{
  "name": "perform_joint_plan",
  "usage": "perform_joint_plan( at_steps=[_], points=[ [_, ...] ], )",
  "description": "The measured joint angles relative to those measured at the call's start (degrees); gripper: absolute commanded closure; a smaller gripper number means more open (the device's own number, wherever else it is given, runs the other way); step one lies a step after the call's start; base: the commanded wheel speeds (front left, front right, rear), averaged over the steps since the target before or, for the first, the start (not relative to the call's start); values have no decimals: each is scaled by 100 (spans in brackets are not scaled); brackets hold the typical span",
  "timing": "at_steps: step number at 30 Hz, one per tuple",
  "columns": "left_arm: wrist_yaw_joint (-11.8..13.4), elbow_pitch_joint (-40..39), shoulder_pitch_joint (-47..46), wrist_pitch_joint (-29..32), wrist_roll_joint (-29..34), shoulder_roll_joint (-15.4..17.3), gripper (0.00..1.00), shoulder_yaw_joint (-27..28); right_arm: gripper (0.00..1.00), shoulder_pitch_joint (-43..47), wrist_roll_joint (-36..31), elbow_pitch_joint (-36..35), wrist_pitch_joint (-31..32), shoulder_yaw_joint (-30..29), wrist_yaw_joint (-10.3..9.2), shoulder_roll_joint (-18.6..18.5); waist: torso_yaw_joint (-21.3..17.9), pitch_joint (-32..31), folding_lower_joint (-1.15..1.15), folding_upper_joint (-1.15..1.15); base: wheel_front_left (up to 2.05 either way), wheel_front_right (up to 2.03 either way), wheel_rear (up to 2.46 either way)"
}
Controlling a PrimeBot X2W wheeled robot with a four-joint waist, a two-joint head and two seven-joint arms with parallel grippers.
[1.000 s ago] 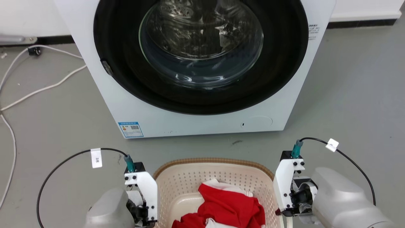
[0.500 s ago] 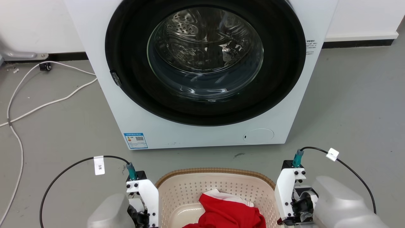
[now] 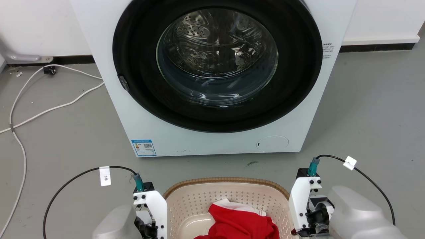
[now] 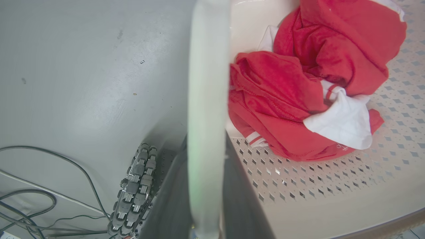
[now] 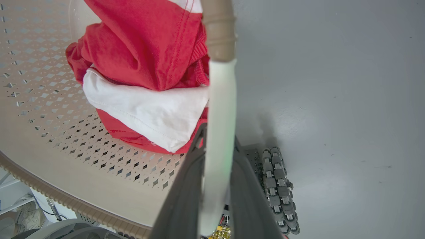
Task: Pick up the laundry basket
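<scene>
We counted 1 laundry basket, gripped by 2 grippers: the left gripper and the right gripper, each with 2 dark fingers astride its rim. Between them lay 1 heap of red and white cloth; we could not tell how many garments it held. Ahead of both grippers stood 1 washing machine bearing 1 blue label. We saw 2 black cables, each with 1 white tag, and 2 roller wheels, 1 beside each gripper.
</scene>
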Motion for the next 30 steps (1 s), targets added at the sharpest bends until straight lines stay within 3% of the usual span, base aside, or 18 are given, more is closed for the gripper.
perform_joint_plan(
  at_steps=[30],
  points=[
    [3, 19, 4, -65, -132, -3, 100, -120, 100, 1, 110, 1, -99, 98, 0, -11, -16, 34, 0, 0, 0, 0, 0]
  ],
)
